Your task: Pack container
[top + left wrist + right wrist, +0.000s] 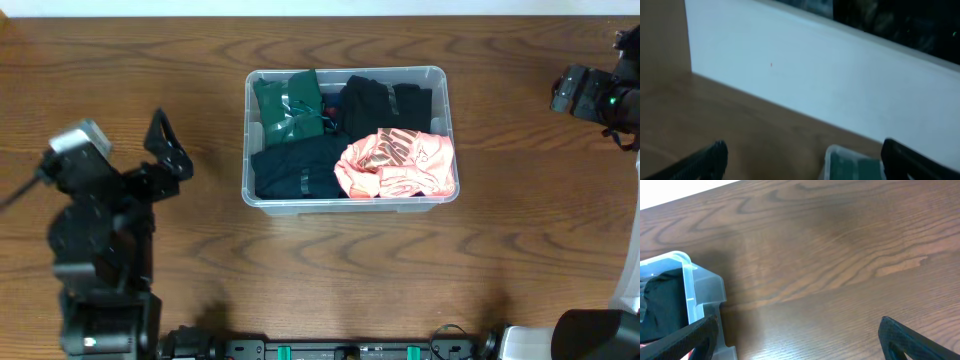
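The clear plastic container (pixel 346 203) stands at the table's middle back, filled with folded clothes: a green garment (pixel 287 105), black garments (pixel 385 103) and a pink and white patterned garment (pixel 395 165) at its front right. A corner of the container shows in the left wrist view (pixel 832 152) and in the right wrist view (pixel 692 287). My left gripper (pixel 802 160) is open and empty, left of the container above the table. My right gripper (pixel 800 337) is open and empty, far right of the container.
A white wall or panel (pixel 840 75) runs along the table's far edge. The brown wooden table (pixel 340 280) lies bare in front of the container. The arm bases stand at the front left (pixel 100 270) and front right (pixel 590 335).
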Robot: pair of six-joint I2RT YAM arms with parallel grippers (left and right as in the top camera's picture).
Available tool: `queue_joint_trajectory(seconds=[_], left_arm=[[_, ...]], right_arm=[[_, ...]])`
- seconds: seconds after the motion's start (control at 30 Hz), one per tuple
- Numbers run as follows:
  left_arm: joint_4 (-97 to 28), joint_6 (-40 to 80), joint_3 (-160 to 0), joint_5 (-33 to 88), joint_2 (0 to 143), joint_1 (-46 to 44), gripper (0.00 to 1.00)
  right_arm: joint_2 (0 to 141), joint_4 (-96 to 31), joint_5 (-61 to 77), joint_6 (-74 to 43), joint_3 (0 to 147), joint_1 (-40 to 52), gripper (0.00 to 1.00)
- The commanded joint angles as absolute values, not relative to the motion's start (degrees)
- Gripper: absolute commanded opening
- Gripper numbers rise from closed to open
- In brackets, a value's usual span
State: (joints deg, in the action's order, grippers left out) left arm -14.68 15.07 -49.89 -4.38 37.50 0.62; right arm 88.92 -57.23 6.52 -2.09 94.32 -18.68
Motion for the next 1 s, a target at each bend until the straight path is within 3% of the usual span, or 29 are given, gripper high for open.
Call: queue_joint_trajectory(seconds=[0.0,0.57,0.97], left_arm=[[-9.3,15.1,-40.8,-2.9,32.5,0.4,0.98],[13.3,15.1,-5.7,-0.6,9.0,0.4,0.98],[9.2,12.3,-0.2,-0.6,2.6,0.6,0.98]], right_arm=[[89.2,-57.3,6.2,-1.6,94.3,-18.9,0.99],[89.2,-57.3,6.2,-1.6,94.3,-18.9,0.99],[89.2,-57.3,6.2,-1.6,94.3,-18.9,0.99]])
